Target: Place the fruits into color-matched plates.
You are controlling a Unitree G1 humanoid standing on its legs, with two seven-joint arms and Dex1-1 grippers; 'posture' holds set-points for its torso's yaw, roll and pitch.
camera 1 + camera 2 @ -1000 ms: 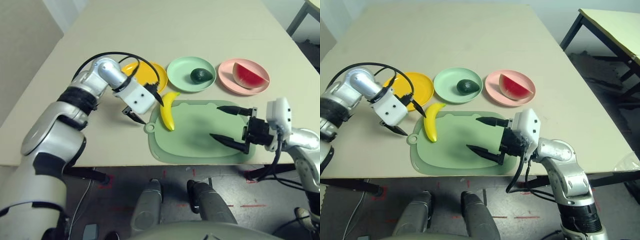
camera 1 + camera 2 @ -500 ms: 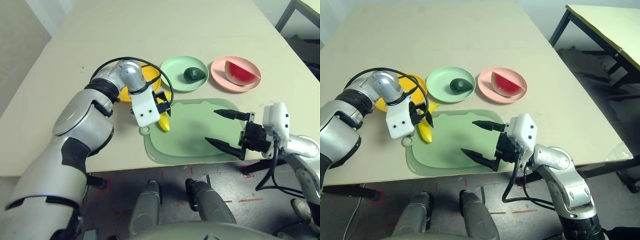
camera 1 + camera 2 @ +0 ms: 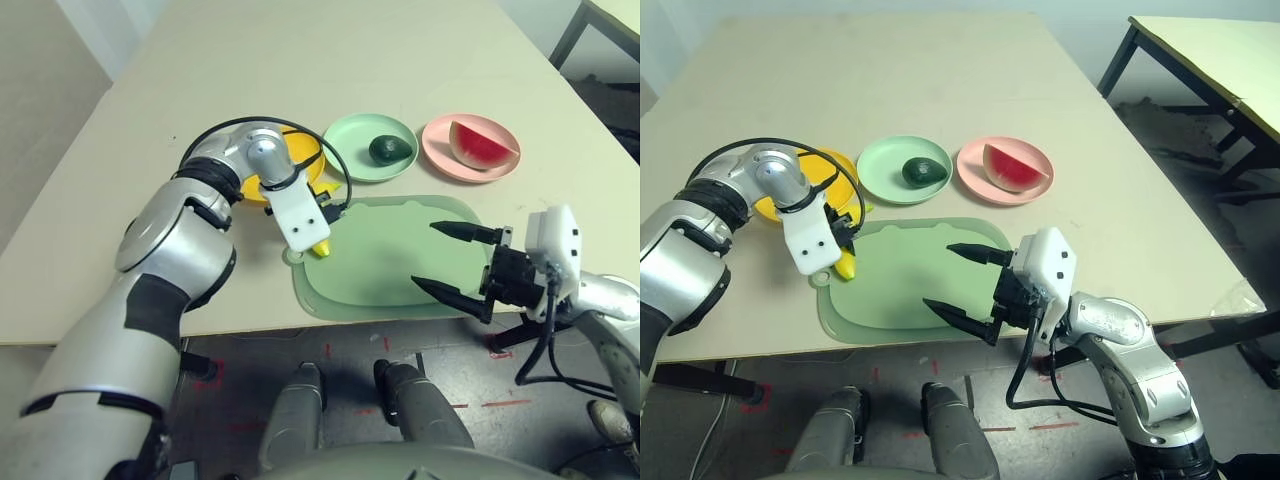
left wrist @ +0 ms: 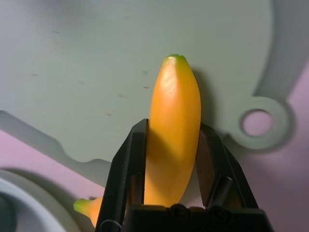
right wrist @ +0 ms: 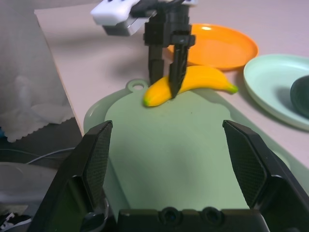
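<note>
The left gripper (image 4: 171,145) has its jaws closed on the banana (image 4: 173,125), pinching it towards its near end where it lies at the edge of the green mat (image 3: 390,255), just beside the orange plate (image 5: 217,46). From where I stand, the thing to do well now is lift straight up before swinging over, so the banana's low end clears the mat and the plate's rim, then carry it the short way across and set it down flat inside the plate, not dropped from a height. The grip looks off-centre, so it may tip a little, and a smooth plastic banana could slide if it is squeezed off-line. The right gripper (image 3: 970,285) hangs over the near side of the mat with its jaws wide apart, holding nothing. The avocado (image 3: 391,148) already sits in the green plate (image 3: 345,140) and the watermelon wedge (image 3: 484,143) in the pink plate (image 3: 440,150). The table (image 3: 300,60) is a plain beige top; a second table (image 3: 1220,45) stands off to the right.
</note>
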